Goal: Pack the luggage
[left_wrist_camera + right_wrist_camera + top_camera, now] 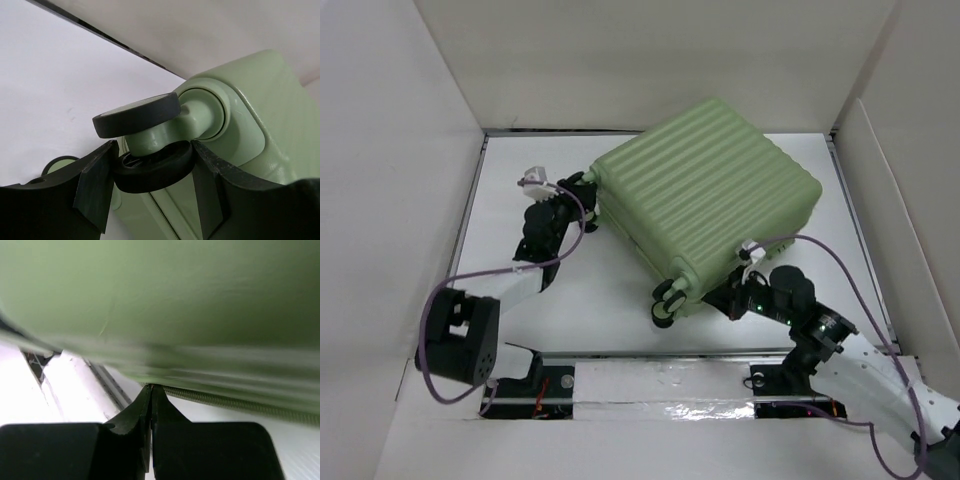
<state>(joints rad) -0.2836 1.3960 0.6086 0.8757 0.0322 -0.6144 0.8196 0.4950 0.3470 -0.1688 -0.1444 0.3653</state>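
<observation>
Lying closed, ribbed pale green luggage [705,200] with black-tyred wheels [667,300].

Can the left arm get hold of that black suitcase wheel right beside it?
Probably yes. The left gripper is right at the wheel: its fingers sit on either side and seem to touch it, with nothing in between.

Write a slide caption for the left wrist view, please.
Left gripper clamps the lower black wheel of a twin caster on the pale green luggage.
</observation>
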